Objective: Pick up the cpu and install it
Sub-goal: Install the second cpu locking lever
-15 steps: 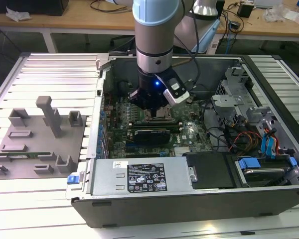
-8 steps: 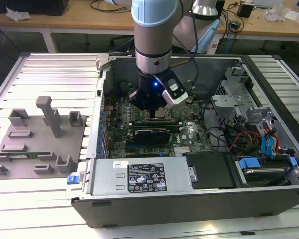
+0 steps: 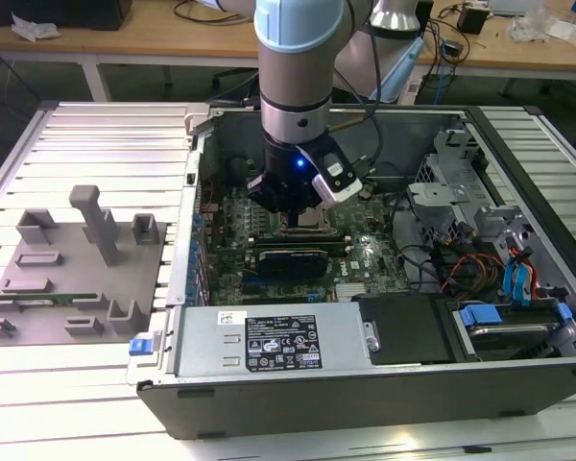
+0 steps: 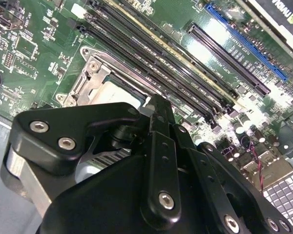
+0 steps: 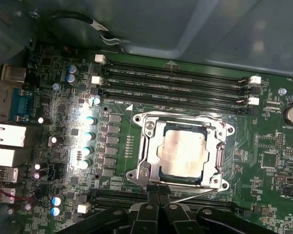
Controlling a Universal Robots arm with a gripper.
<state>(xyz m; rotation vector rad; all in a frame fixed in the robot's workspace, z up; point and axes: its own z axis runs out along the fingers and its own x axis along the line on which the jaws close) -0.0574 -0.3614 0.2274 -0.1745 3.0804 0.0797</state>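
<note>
Setup: the computer case [image 3: 365, 384] lies open on a slatted aluminium table [image 3: 96, 125], taking up the table's middle and the exterior view's right side. A grey tray [image 3: 48, 327] sits flat on the table near its edge at the exterior view's left, apart from the case. It carries upright posts, and a thin green stick [image 3: 74, 299] lies in one of its slots.

Room: wooden benches [image 3: 173, 38] on white legs stand behind the table's far edge, with loose cables and small gear on top.

Arm: it comes straight down into the case, with a blue light lit at the wrist. The gripper [image 3: 302, 219] is low over the motherboard [image 3: 365, 254], toward the case's far wall.

cpu [image 5: 183, 151]: in the first wrist view it lies flat inside the socket [image 5: 146, 146], pale silver top up, with the metal frame around all four sides. Memory slots [image 5: 176, 80] run along two opposite sides of the socket.

Tool: in the first wrist view the gripper [image 5: 158, 197] has its fingers drawn together. The tips are at the socket frame's edge beside a thin wire lever [image 5: 200, 192], clear of the cpu's top. Contact with frame or lever: cannot tell. In the second wrist view the gripper [image 4: 155, 105] covers part of the socket [image 4: 90, 73].
</note>
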